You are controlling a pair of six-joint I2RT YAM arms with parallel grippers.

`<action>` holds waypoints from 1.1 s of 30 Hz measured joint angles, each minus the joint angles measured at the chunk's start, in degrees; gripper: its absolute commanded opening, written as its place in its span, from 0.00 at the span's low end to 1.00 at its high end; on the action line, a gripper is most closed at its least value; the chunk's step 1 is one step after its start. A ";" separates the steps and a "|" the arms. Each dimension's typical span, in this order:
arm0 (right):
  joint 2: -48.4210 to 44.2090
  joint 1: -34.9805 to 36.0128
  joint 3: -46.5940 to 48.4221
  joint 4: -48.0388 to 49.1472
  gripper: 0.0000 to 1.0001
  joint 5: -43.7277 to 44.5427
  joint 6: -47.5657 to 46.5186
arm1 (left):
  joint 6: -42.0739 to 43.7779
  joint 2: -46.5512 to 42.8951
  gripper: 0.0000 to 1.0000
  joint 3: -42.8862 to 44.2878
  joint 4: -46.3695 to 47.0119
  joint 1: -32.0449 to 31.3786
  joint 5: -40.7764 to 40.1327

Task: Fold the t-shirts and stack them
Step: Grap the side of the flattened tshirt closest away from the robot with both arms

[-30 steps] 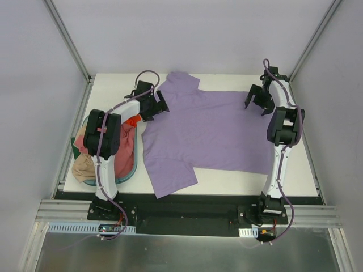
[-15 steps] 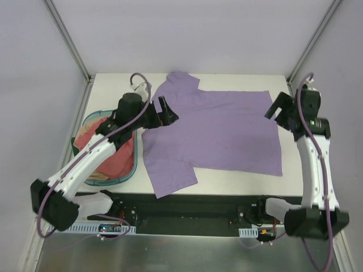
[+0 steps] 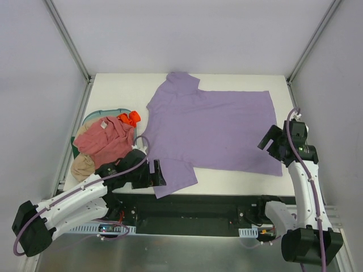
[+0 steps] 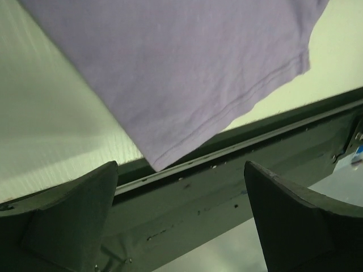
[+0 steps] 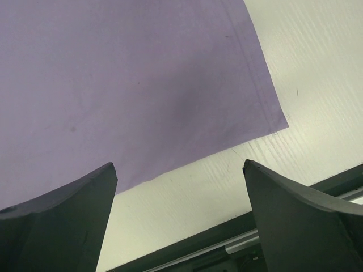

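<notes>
Currently the purple tee (image 3: pixel 215 127) lies spread flat on the table (image 3: pixel 113 90). Its collar end faces left and its hem faces right. One sleeve points to the far edge. The other points to the near edge, and its corner reaches the table's rim.

Left gripper (image 3: pixel 157 173): low at the near edge, just beside the left side of the near sleeve. Jaws are spread wide with nothing between them. The wrist view shows the sleeve's stitched hem and corner ahead of the fingers. Contact cannot be judged.

Right gripper (image 3: pixel 267 141): above the tee's right side, near the hem. Jaws are wide apart and empty. The wrist view shows the hem's near corner lying flat on the table ahead of the fingers, out past the right one's tip.

Basket (image 3: pixel 93 116): teal, at the table's left side. The pink tee (image 3: pixel 102 139) is heaped in it, crumpled. The tan tee (image 3: pixel 82 167) bulges out at its near end, partly under the pink one. A small orange item (image 3: pixel 129 118) sits at the basket's right rim, touching the pink tee. What it is cannot be told.
</notes>
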 measured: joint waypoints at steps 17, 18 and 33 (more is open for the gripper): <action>1.84 -0.02 -1.55 -0.37 0.96 1.33 -1.90 | -10.95 5.99 0.61 -3.02 -1.33 -12.04 -3.32; 1.84 -0.02 -1.60 -0.35 0.96 1.42 -1.92 | -11.32 6.21 0.58 -2.99 -1.29 -12.31 -3.52; 1.75 -0.09 -2.58 -0.20 0.96 2.27 -2.12 | -14.67 12.50 0.37 -2.99 4.35 -13.57 -5.57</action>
